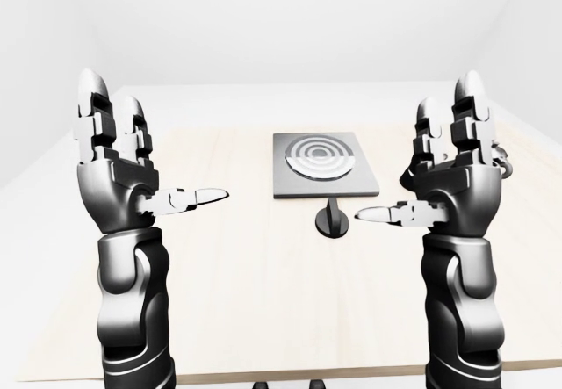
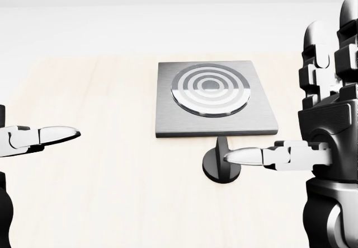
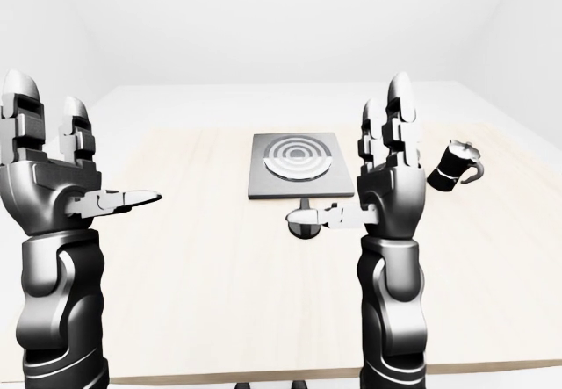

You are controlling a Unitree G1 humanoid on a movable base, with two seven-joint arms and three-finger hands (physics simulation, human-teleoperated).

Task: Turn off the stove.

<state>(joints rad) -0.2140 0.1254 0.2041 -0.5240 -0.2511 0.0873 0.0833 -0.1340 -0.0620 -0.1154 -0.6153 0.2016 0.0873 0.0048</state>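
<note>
Stove (image 2: 215,98) lies flat at centre of the wooden table (image 2: 100,181), ringed burner (image 2: 210,88) on top. Its black knob (image 2: 222,163) sits just below the plate's lower edge. Left hand (image 1: 118,171) and right hand (image 1: 452,176) both raised, fingers spread wide, holding nothing. Black moka pot (image 3: 455,167) stands at right.

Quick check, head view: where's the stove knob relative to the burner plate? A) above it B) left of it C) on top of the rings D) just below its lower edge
D: the black knob sits on the table just below the lower edge of the grey burner plate, with the right hand thumb tip overlapping it in view.
</note>
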